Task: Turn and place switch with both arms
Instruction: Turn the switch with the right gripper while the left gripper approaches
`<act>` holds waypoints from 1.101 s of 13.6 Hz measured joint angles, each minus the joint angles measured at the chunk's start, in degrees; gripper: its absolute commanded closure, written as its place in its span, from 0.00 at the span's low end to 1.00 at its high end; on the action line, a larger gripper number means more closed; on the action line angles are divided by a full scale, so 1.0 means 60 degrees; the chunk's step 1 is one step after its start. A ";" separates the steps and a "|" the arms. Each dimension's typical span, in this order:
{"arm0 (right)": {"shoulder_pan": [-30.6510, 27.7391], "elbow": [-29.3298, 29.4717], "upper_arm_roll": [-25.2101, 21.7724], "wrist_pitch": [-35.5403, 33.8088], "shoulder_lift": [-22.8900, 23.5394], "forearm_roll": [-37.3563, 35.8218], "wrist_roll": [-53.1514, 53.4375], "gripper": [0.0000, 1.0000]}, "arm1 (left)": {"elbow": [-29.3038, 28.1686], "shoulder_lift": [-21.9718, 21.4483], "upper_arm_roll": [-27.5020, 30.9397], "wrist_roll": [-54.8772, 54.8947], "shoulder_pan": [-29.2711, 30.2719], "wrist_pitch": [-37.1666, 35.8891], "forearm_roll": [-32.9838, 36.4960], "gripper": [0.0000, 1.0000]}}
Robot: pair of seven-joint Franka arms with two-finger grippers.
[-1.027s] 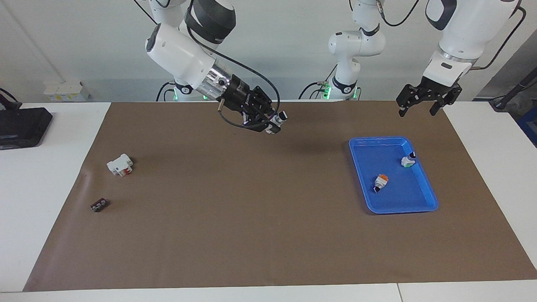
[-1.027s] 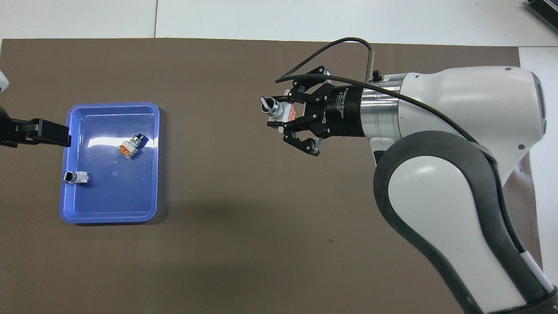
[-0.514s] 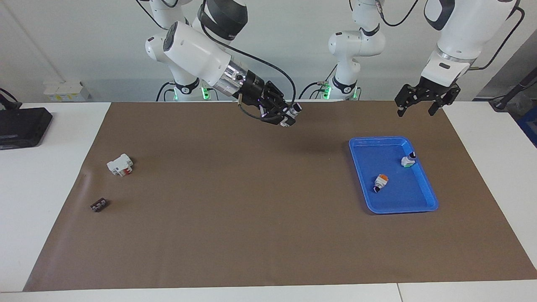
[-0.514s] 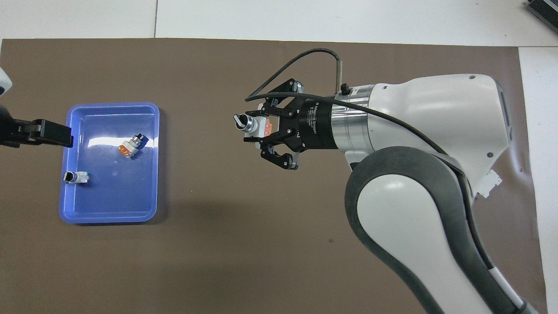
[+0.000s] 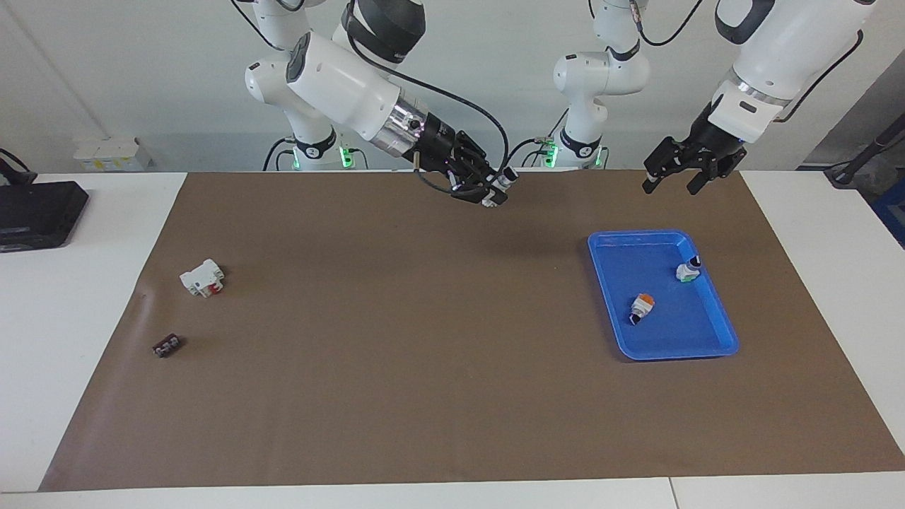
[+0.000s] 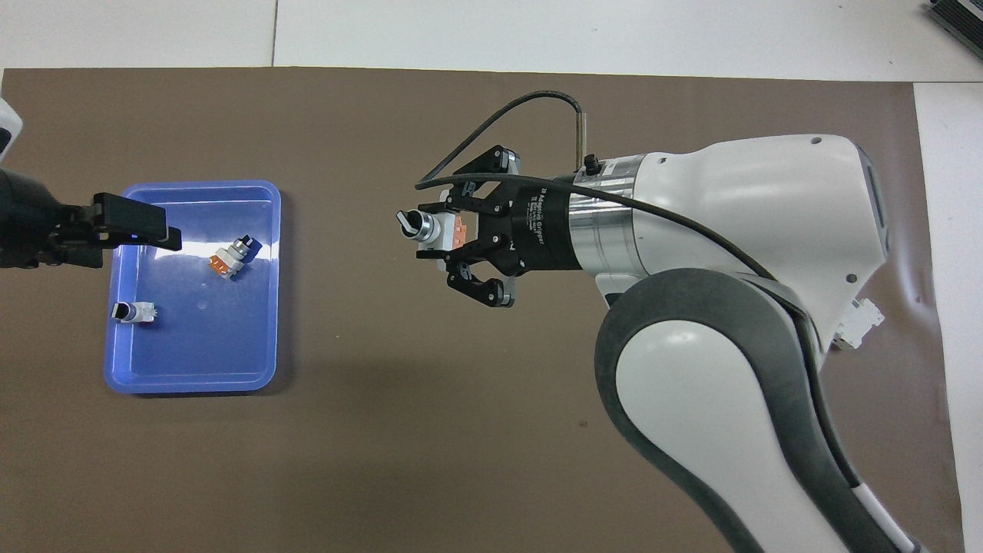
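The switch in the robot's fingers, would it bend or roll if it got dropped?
Probably not bend: the switch looks like hard plastic, keeping its shape in the right gripper. Its round knob might roll a bit, but its blocky orange part would likely stop it.

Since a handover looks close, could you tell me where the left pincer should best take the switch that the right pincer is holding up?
Probably by the black knob end of the switch. It juts clear of the right pincer, whose fingers cover the white body and orange block. The knob points toward the left arm's end of the table, so the open left pincer could come straight at it from there.
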 measured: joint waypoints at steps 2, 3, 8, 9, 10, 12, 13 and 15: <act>-0.0028 0.0062 -0.0016 -0.0092 -0.0001 0.0000 -0.0001 1.00 | -0.0004 0.0000 -0.0029 -0.0609 -0.0006 0.0000 -0.0843 0.00; -0.0050 0.0120 -0.0033 -0.0091 -0.0001 0.0001 -0.0004 1.00 | -0.0004 -0.0001 -0.0048 -0.0955 -0.0009 0.0000 -0.1278 0.01; -0.0117 0.0559 -0.0067 -0.0247 -0.0004 0.0003 -0.0004 1.00 | -0.0004 -0.0011 -0.0277 -0.2263 -0.0031 0.0188 -0.3049 0.09; -0.0129 0.0564 -0.0067 -0.0277 -0.0003 0.0003 -0.0004 1.00 | -0.0004 -0.0011 -0.0426 -0.2641 -0.0035 0.0363 -0.3213 0.11; -0.0137 0.0564 -0.0067 -0.0280 -0.0003 0.0003 -0.0004 1.00 | -0.0003 -0.0011 -0.0608 -0.2991 -0.0039 0.0584 -0.3362 0.12; -0.0142 0.0564 -0.0066 -0.0280 0.0000 0.0003 -0.0004 1.00 | -0.0003 -0.0012 -0.0871 -0.3551 -0.0053 0.0882 -0.3664 0.16; -0.0140 0.0564 -0.0059 -0.0281 0.0000 0.0003 -0.0004 1.00 | 0.0002 -0.0013 -0.0937 -0.3843 -0.0059 0.0975 -0.3775 0.16; -0.0112 0.0564 -0.0037 -0.0282 0.0005 0.0003 -0.0005 1.00 | 0.0011 -0.0023 -0.0992 -0.4444 -0.0069 0.1261 -0.4005 0.19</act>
